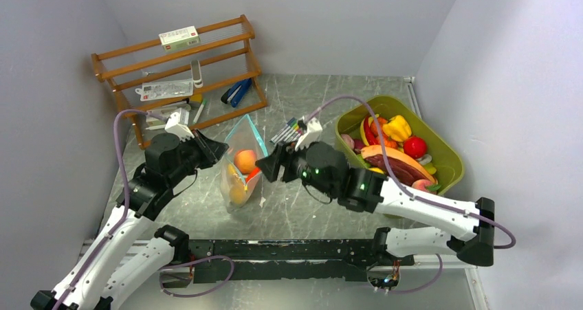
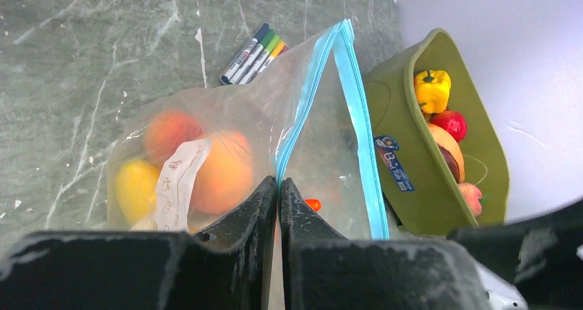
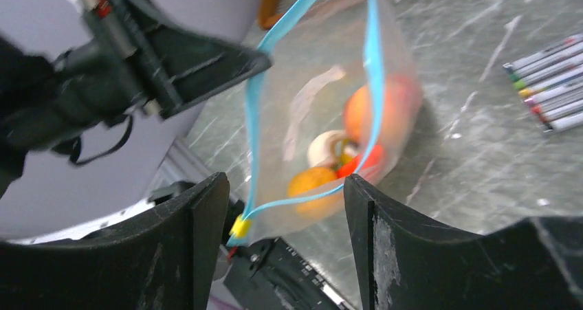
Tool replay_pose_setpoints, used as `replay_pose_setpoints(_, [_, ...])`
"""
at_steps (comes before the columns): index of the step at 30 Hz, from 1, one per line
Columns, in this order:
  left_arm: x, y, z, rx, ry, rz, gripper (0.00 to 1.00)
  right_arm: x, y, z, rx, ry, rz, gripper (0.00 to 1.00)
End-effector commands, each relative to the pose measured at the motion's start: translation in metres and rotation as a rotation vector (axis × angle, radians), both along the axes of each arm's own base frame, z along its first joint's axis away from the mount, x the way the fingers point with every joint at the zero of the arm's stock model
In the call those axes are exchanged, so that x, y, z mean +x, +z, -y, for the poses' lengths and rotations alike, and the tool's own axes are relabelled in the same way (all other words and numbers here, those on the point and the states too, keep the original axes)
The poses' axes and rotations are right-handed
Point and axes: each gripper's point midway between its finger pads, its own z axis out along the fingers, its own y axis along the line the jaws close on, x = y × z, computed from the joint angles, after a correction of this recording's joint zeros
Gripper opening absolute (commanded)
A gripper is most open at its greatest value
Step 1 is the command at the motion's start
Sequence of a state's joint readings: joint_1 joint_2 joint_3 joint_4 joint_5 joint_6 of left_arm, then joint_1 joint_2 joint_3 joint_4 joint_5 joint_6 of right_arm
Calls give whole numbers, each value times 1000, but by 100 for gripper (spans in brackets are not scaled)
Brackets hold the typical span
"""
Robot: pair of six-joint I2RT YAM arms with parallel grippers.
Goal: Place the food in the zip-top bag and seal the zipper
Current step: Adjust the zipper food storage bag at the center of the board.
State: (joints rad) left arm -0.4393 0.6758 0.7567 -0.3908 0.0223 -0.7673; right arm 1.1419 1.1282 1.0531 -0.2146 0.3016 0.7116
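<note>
The left gripper point(image 2: 278, 183) has its fingers pressed together, pinching the zip-top bag point(image 1: 240, 176) at the left edge of its mouth, right on the teal zipper point(image 2: 357, 104). The bag stands on the table point(image 1: 309, 217) with its mouth held open, and the strip's two sides meet at the far end. Inside lie pieces of food point(image 2: 223, 172): an orange fruit, a yellow one, a white piece and something red.

The right gripper point(image 3: 285, 186) is just right of the bag with its jaws spread and nothing between them. It points at the open mouth; whether it touches the plastic I cannot tell.

Marker pens point(image 1: 289, 130) lie just beyond it. Farther right sits an olive-green tub point(image 1: 450, 160) holding more toy food. A wooden rack point(image 1: 179, 69) stands far left.
</note>
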Motion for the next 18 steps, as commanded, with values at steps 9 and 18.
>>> replay_pose_setpoints(9, [11, 11, -3, -3, 29, 55, 7, -54, -21, -44, 87, -12, 177, 53])
replay_pose_setpoints(18, [9, 12, -8, 9, 47, 66, 7, -68, -37, -68, 31, -26, 244, 57])
